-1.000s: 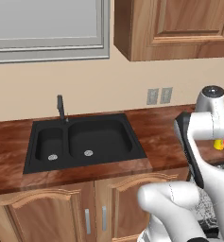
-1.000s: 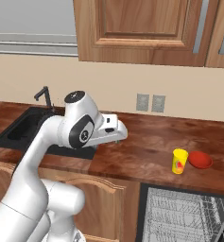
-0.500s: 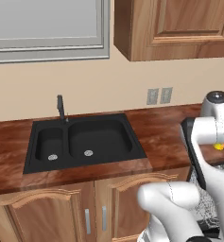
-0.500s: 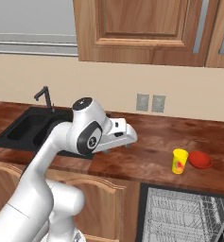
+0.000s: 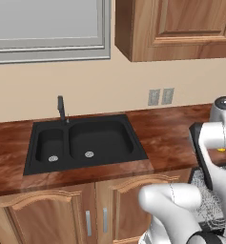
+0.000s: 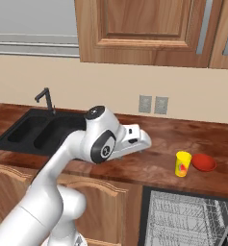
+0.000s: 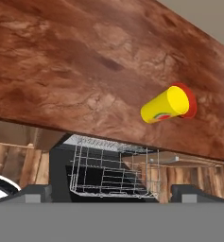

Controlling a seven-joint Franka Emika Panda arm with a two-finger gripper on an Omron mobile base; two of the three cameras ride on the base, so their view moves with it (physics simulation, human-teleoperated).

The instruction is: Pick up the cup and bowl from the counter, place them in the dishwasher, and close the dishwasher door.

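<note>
The yellow cup (image 6: 183, 163) stands on the reddish-brown counter (image 6: 149, 166), touching or nearly touching the red bowl (image 6: 203, 162) on its right. In the hand view the cup (image 7: 167, 106) sits upper right with the bowl (image 7: 193, 100) peeking out behind it. My gripper (image 7: 113, 193) is open, its fingertips (image 7: 34, 191) wide apart, with nothing between them. It hovers over the counter's front edge, well left of the cup (image 5: 222, 149). In the right base view the gripper (image 6: 147, 140) points towards the cup. Below the counter the dishwasher (image 6: 183, 216) stands open with its wire rack (image 7: 113, 170) showing. The dishwasher door is in view.
A black double sink (image 6: 36, 132) with a dark faucet (image 6: 45, 98) lies left of the arm. Two wall outlets (image 6: 152, 104) sit above the counter, and wooden upper cabinets (image 6: 139, 29) hang overhead. Light wooden cabinet doors (image 5: 93, 214) run under the sink.
The arm has swung to the right, carrying the open gripper along the counter towards the cup. Cup, bowl and base have stayed put.
</note>
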